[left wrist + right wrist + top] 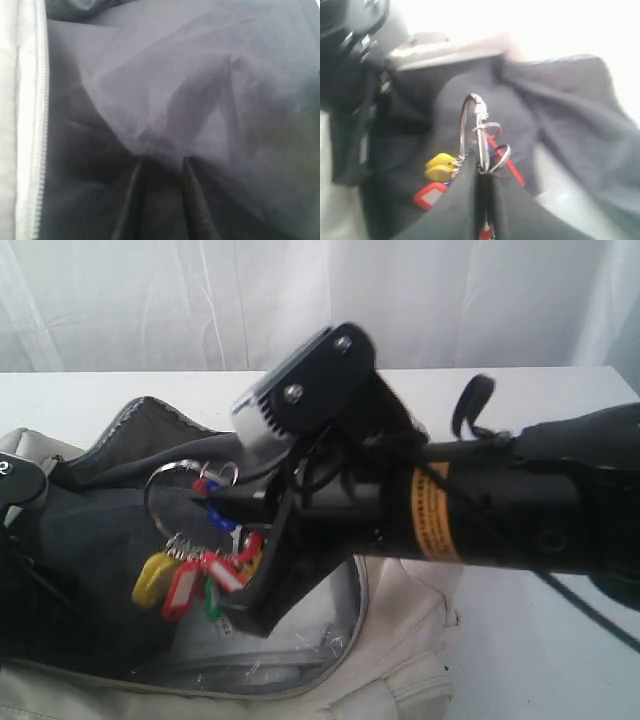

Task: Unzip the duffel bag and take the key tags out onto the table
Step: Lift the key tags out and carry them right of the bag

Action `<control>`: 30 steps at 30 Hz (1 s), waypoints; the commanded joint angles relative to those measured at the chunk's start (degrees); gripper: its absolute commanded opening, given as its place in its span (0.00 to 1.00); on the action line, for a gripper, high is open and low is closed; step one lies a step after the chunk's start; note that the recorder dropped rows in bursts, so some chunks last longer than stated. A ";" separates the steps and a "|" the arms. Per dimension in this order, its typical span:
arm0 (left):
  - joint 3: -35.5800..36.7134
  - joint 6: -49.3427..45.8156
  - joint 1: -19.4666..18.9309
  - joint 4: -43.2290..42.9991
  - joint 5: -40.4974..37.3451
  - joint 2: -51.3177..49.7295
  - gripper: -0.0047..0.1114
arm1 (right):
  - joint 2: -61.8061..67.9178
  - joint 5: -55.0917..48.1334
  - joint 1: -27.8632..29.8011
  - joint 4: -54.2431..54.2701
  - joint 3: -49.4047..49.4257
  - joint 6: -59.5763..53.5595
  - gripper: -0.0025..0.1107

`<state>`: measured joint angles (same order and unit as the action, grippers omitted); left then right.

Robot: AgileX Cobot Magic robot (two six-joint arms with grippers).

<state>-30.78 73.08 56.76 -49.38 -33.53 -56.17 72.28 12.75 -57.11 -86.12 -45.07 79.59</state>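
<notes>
White curtain (150, 300) out back, white table (80, 400) showing wide open past the duffel bag (400, 640) on its far side and right end. Bag unzipped, dark lining bunched up at its left. Right gripper (481, 175) over the bag's opening, clamped tight on the key tags (185, 585), dangling above the lining. Left gripper (161, 161) inside the bag against the lining, can't tell if pinching.

Orange sticker (433, 512): on the black right arm (530, 502), behind the wrist; rows of dark print, too blurred to read.
White mark (4, 467): on a black part at the exterior view's left edge; perhaps a curved figure, cut off, illegible.
Key tags (185, 588): white windows, no writing legible.
Wrist views: nothing legible.
</notes>
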 commanded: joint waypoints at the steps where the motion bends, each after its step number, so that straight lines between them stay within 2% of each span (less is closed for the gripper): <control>1: 0.11 0.27 -0.05 -0.19 0.03 0.16 0.32 | -6.31 -10.15 0.02 0.28 -0.39 0.46 0.02; 9: 0.01 0.27 -0.05 -1.25 6.17 0.16 0.38 | -17.73 -34.37 0.02 3.42 -0.39 0.10 0.02; 15: 0.01 1.12 -0.05 -3.24 10.67 2.58 0.42 | -25.47 -55.41 0.02 12.03 -0.27 0.10 0.02; 19: 0.01 8.99 -0.05 -11.87 16.06 6.32 0.42 | -28.58 -64.14 0.02 17.16 1.92 -1.59 0.02; 20: -0.11 13.00 -0.05 -17.63 18.24 8.30 0.42 | -29.26 -65.84 0.02 18.75 2.99 -2.42 0.02; 22: -1.52 14.18 -0.05 -22.14 20.18 11.47 0.42 | -29.50 -66.77 0.02 18.85 5.34 -2.67 0.02; 25: -3.58 13.23 -0.05 -23.69 17.96 15.63 0.42 | -29.25 -69.11 0.02 18.73 9.42 -2.67 0.02; 27: -4.57 13.01 -0.05 -23.70 12.91 19.26 0.42 | -29.14 -71.41 0.02 18.62 13.88 -1.58 0.02; 30: -4.97 11.38 -0.05 -23.32 4.75 25.84 0.42 | -29.14 -68.61 0.02 16.90 20.67 12.13 0.02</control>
<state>-35.31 85.79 56.76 -72.17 -24.18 -33.70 43.04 -57.64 -57.11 -66.65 -27.35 84.55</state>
